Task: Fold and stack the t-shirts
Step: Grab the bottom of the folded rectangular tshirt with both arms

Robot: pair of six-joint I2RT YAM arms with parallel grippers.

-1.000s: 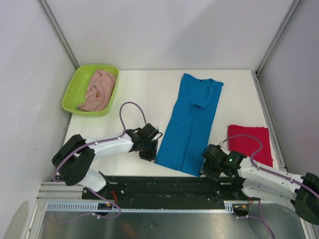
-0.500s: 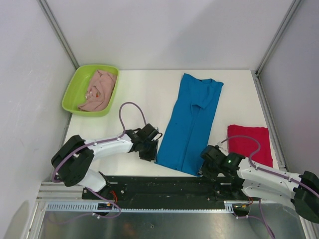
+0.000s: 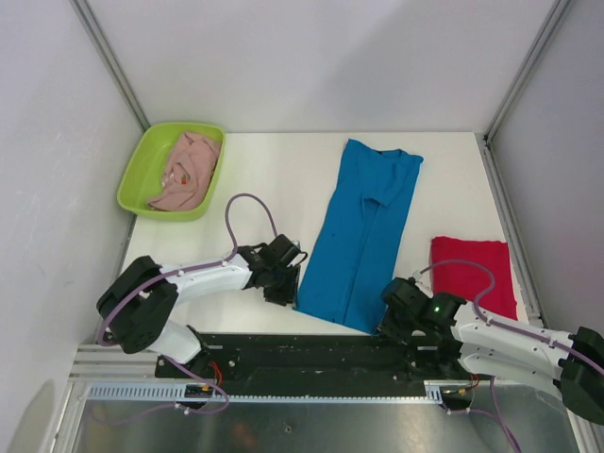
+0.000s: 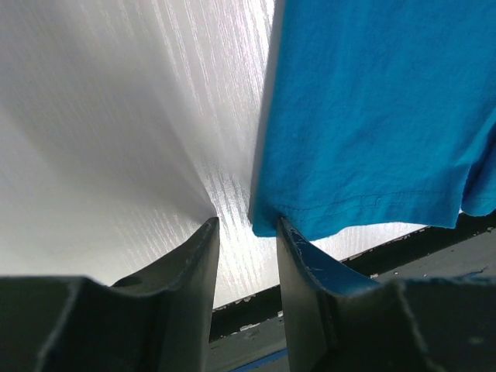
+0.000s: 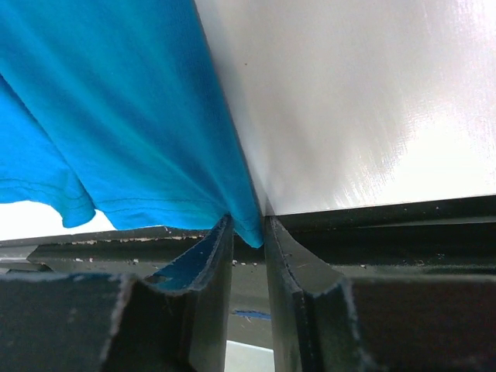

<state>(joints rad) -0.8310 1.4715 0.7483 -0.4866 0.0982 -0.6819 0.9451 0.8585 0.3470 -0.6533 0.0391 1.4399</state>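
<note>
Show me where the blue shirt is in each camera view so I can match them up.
Top external: the blue shirt lies at centre, slanting from upper right down to lower left.
Left wrist: the blue shirt fills the upper right, with its hem along the bottom.
Right wrist: the blue shirt fills the upper left, and its corner dips between the fingers.
Shared landmark: the black rail just below the hem.

Bright, even light; table (image 4: 116, 116) glare; left fingers (image 4: 186, 287) soft-focused.
</note>
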